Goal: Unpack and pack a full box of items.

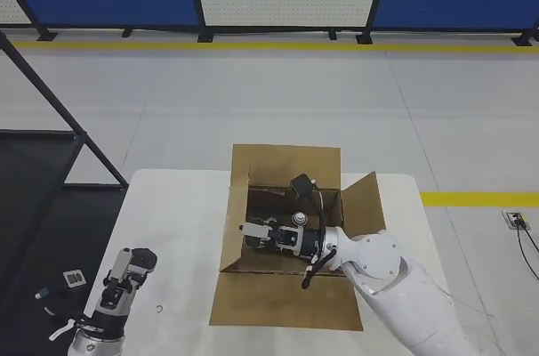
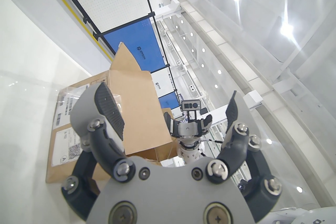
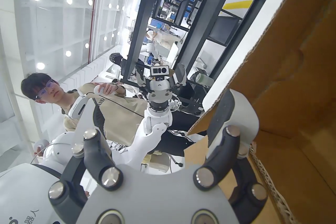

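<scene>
Right claw (image 1: 254,233) gapes wide and empty over the open box (image 1: 287,165); left claw (image 1: 136,260) likewise wide, empty, above the table (image 1: 181,205).

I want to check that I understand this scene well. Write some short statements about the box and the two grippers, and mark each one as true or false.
1. The flaps of the cardboard box are open. True.
2. The right gripper is over the opening of the box. True.
3. The left gripper holds an item. False: it is open and empty, near the table edge, apart from the box.
4. The box stands on the floor. False: it stands on the white table.
5. The right gripper is shut. False: its fingers are spread, with nothing between them.
</scene>
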